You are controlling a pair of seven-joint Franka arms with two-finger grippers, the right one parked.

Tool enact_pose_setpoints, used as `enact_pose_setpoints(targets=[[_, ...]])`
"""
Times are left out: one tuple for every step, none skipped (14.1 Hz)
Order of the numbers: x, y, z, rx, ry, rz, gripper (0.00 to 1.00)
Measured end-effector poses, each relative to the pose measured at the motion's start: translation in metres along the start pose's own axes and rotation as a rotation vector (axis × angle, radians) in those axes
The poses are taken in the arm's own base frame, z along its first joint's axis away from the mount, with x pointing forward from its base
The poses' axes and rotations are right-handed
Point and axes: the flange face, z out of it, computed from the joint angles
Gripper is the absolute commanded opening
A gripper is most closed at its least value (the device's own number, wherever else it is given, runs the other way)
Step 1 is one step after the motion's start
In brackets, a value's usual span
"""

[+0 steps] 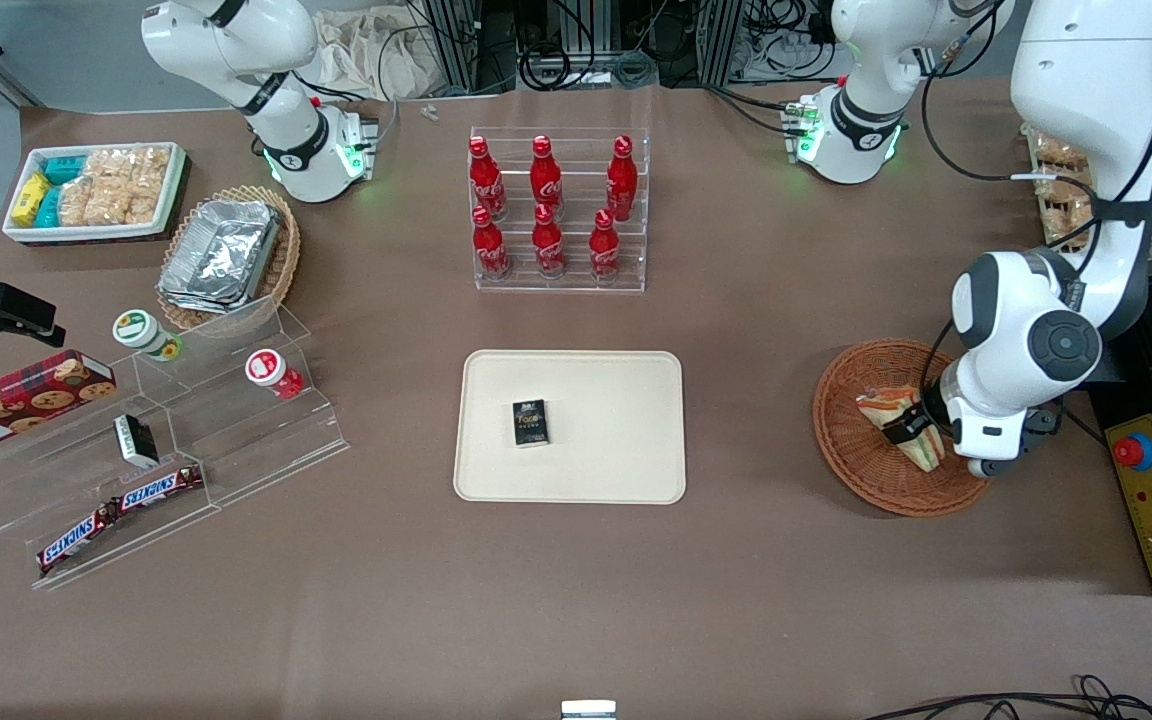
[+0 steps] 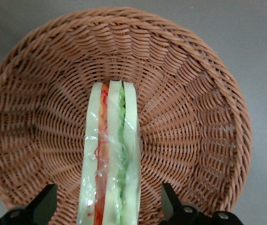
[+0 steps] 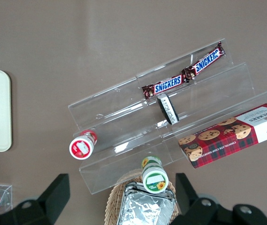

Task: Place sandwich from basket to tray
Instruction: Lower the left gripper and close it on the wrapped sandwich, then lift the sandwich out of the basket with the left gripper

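Sandwich (image 2: 109, 159) in basket (image 2: 189, 117); hand (image 2: 109, 206) hovers above it, fingers wide, ungripped. Lift, transfer to tray (image 1: 616, 440) pending.

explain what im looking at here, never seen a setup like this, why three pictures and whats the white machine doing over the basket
These are two white robot arms at a brown table, filmed by three cameras at once. One camera looks down on the table from the front; the other two sit on the arms' wrists. The working arm's gripper is above the round reddish-brown basket, its fingers open over a wrapped sandwich standing on edge, not yet gripped. The sandwich should go onto the cream tray in the middle of the table, which already holds a small dark packet. Farther from the front camera stand red cola bottles; snacks on clear steps lie toward the parked arm's end.
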Motion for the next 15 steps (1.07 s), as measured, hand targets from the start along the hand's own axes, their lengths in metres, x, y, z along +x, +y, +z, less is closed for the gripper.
enact_pose_setpoints(targets=[[-0.001,0.0,0.005,-0.001,0.0,0.0,1.0],[-0.001,-0.001,0.009,-0.001,0.0,0.001,1.0],[-0.002,-0.001,0.011,0.0,-0.002,0.001,1.0],[-0.002,-0.001,0.013,0.001,-0.003,-0.001,1.0],[-0.003,-0.001,0.014,0.002,-0.004,-0.003,1.0],[-0.003,-0.001,0.015,0.002,-0.004,-0.005,1.0],[-0.003,-0.001,0.017,0.001,-0.004,-0.005,0.99],[-0.003,-0.001,0.018,0.002,-0.005,-0.006,0.99],[-0.003,-0.001,0.021,0.003,-0.007,-0.006,0.93],[-0.003,-0.001,0.024,0.005,-0.009,-0.006,0.83],[-0.003,-0.001,0.026,0.006,-0.011,-0.006,0.68],[-0.003,-0.001,0.029,0.007,-0.013,-0.006,0.54],[-0.003,-0.001,0.03,0.008,-0.014,-0.007,0.44],[-0.003,-0.001,0.031,0.008,-0.013,-0.007,0.37],[-0.003,-0.001,0.03,0.007,-0.012,-0.007,0.32]])
